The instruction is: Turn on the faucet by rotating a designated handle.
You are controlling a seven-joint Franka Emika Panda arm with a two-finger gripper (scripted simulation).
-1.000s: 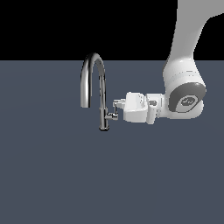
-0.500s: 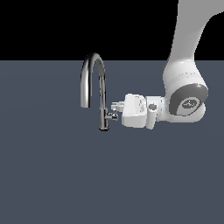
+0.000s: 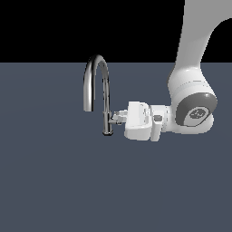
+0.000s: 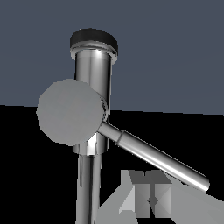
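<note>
One gripper (image 3: 118, 117) sits at the handle (image 4: 153, 155) beside the faucet (image 3: 105, 97). I cannot tell how far its jaws are parted. If contact is shallow, I risk slipping off mid-turn.

Jaws sit beside the handle (image 3: 116, 117); the wrist view shows their tips.

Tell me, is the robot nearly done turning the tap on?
Not yet. Done: the white gripper has reached the tall shiny chrome faucet, right by its lower stem. In hand: it sits next to the thin chrome lever handle; whether it is gripping cannot be told. Left: rotating the handle. No water shows.
</note>
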